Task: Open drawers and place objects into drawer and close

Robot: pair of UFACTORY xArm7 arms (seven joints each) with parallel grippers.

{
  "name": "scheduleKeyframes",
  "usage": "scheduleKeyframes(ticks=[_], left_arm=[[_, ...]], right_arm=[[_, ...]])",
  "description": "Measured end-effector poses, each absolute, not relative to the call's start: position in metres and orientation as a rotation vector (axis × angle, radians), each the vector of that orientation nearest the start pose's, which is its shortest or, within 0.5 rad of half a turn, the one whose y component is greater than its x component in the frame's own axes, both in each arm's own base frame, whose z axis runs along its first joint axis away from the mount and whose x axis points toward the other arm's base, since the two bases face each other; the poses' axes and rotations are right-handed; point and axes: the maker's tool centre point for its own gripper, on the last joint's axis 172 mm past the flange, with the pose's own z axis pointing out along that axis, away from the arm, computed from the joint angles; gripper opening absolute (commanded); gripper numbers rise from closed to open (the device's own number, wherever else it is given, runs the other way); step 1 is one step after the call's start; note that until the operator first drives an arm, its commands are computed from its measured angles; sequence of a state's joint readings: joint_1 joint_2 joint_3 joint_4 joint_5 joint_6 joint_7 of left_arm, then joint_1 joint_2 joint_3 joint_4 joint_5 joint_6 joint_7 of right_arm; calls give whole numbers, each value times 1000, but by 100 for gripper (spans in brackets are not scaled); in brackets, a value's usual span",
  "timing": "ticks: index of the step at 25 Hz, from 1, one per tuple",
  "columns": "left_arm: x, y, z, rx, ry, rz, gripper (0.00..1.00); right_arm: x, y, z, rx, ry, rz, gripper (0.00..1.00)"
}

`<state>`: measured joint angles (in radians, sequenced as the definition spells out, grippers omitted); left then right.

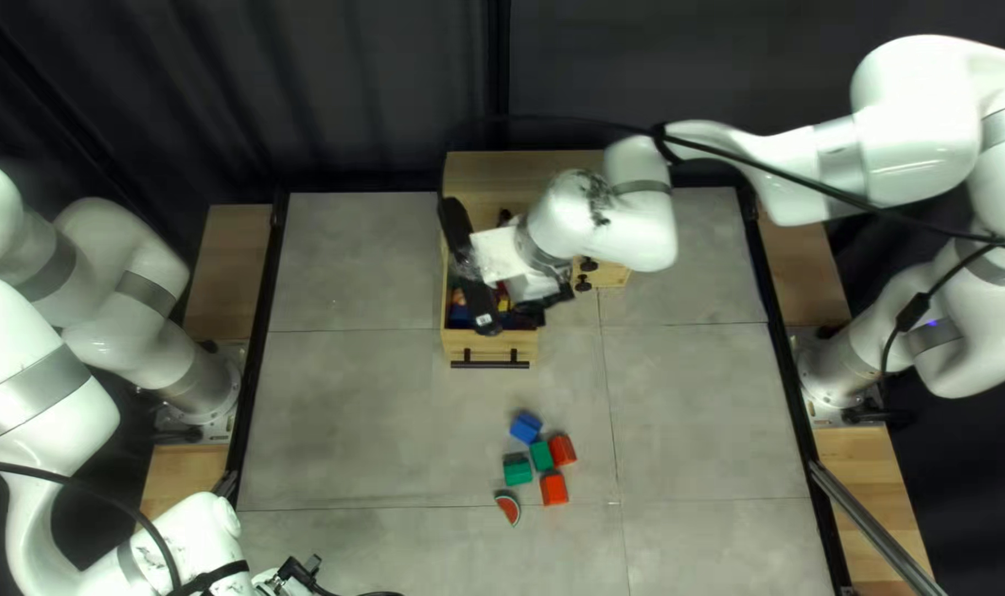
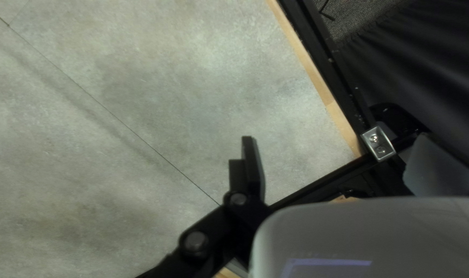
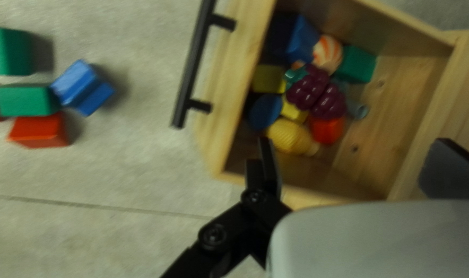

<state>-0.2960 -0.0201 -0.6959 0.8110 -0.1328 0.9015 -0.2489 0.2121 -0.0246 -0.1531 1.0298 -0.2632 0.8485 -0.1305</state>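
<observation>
Overhead, my right arm (image 1: 640,215) tilts down at the open drawer (image 1: 492,348), empty fingers (image 1: 547,298) spread wide.

Even light covers the grey tiled tabletop (image 1: 392,430) in the top left view, with white glare on the glossy white right arm (image 1: 916,121) against a dim black curtain (image 1: 359,99). In the right wrist view, which is softly blurred, the blue plastic block (image 3: 77,85) casts a diffuse shadow toward the pale wooden drawer (image 3: 234,77), and small highlights dot the purple plastic grapes (image 3: 317,92).
</observation>
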Motion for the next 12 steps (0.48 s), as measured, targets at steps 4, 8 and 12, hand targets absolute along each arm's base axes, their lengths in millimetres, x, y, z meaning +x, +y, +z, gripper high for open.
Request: scheduleKeyframes(ticks=[4, 8, 12], left_arm=[[207, -353, 113, -2996, 1020, 177, 100], [207, -353, 113, -2996, 1020, 177, 100], [207, -353, 113, -2996, 1020, 177, 100]], right_arm=[[479, 57, 210, -3250, -626, -291, 100], [448, 104, 186, -3224, -633, -256, 100], [436, 133, 151, -3194, -635, -269, 100]])
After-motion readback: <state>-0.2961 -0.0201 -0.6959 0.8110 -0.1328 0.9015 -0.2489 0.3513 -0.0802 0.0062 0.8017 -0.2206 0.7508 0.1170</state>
